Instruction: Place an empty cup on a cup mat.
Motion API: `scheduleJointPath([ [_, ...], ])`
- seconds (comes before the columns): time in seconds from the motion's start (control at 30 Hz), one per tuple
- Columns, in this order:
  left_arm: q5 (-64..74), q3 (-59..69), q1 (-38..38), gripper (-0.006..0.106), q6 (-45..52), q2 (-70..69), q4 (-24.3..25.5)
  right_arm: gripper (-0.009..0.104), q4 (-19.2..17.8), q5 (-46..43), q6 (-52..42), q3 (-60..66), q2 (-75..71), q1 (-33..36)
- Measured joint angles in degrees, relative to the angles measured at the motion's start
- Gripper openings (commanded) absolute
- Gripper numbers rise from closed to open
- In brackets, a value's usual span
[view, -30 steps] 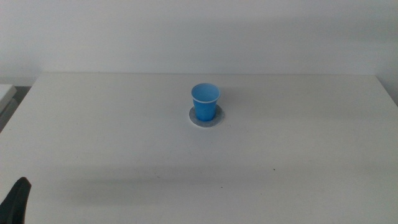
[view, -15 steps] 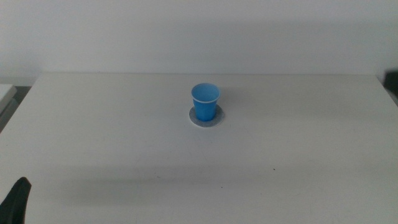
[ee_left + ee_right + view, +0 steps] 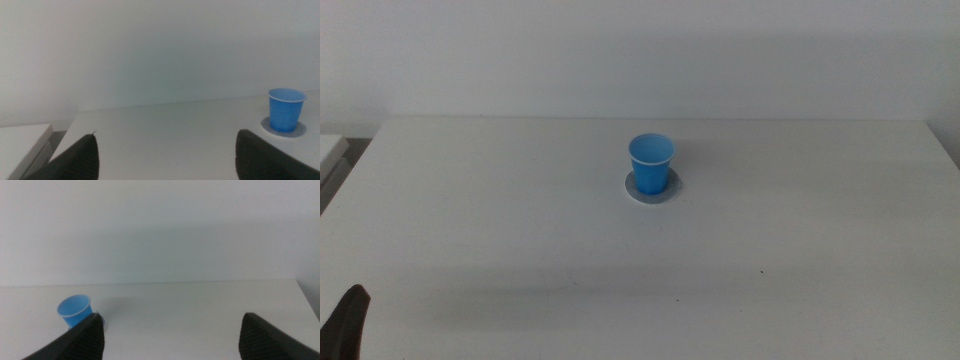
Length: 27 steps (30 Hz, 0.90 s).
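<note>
The blue cup (image 3: 650, 165) stands upright and empty on the round grey cup mat (image 3: 666, 194) at the middle of the white table. My left gripper (image 3: 348, 322) waits at the table's near left corner, far from the cup. In the left wrist view the left gripper (image 3: 166, 135) is open and empty, with the cup (image 3: 286, 110) on the cup mat (image 3: 300, 131) well ahead of it. In the right wrist view the right gripper (image 3: 172, 316) is open and empty, and the cup (image 3: 75, 311) shows just beyond one jaw. The right arm is out of the middle view.
A white flat object (image 3: 330, 150) lies off the table's far left edge; it also shows in the left wrist view (image 3: 22, 137). A white wall stands behind the table (image 3: 800, 230).
My left gripper has stayed still at the bottom left corner. A dark tip at the right edge half a second ago has left the view. The cup has not moved.
</note>
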Motion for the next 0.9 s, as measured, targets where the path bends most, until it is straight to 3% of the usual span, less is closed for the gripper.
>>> scheduleJointPath([
  [0.47,0.0,0.0,0.0,0.094,0.0,0.0,0.0,0.087,-1.1,-2.3,-2.0,1.5,-1.7,-0.6],
  [0.53,0.0,0.0,0.0,0.094,0.0,0.0,0.0,0.087,1.6,-3.4,-5.9,4.0,-4.0,-3.0],
  [0.67,0.0,0.0,0.0,0.094,0.0,0.0,0.0,0.087,12.5,-3.5,-21.2,10.8,-13.6,-9.3],
  [0.77,0.0,0.0,0.0,0.094,0.0,0.0,0.0,0.087,15.4,-3.6,-26.1,16.6,-20.8,-12.3],
  [0.9,0.0,0.0,0.0,0.094,0.0,0.0,0.0,0.087,15.9,-3.4,-25.2,24.9,-29.5,-12.9],
])
